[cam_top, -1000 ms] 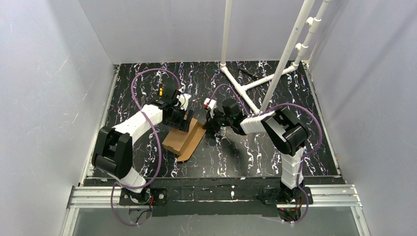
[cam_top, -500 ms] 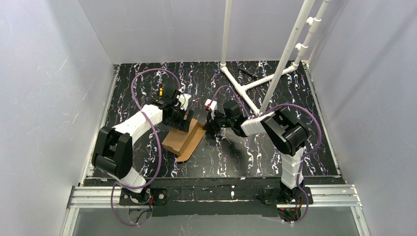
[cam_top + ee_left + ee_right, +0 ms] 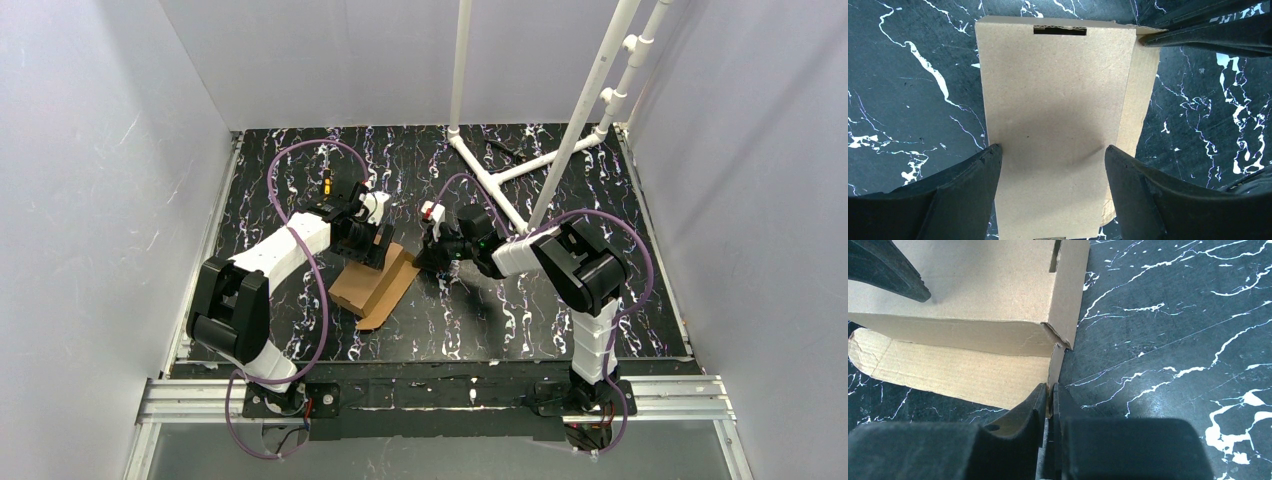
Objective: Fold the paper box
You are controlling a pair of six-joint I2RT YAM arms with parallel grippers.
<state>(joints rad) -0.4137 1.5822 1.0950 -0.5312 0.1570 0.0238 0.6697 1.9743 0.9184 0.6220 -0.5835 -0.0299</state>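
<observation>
The paper box (image 3: 372, 283) is brown cardboard, partly folded, lying on the black marbled table between the arms. In the left wrist view its top panel (image 3: 1058, 95) has a slot at the far edge. My left gripper (image 3: 1053, 149) is open, one finger (image 3: 965, 195) at each side edge of that panel; in the top view it (image 3: 373, 246) sits over the box's far end. My right gripper (image 3: 1050, 388) is shut on a thin upright flap (image 3: 1056, 365) at the box's corner; in the top view it (image 3: 422, 262) is at the box's right side. A rounded flap (image 3: 948, 372) lies flat below.
A white pipe frame (image 3: 520, 170) stands on the table at the back right, close behind the right arm. Grey walls close in both sides. An aluminium rail (image 3: 430, 395) runs along the near edge.
My right gripper has shifted slightly right with the flap held. The box's near end has shifted a little to the left. The left arm has barely moved.
</observation>
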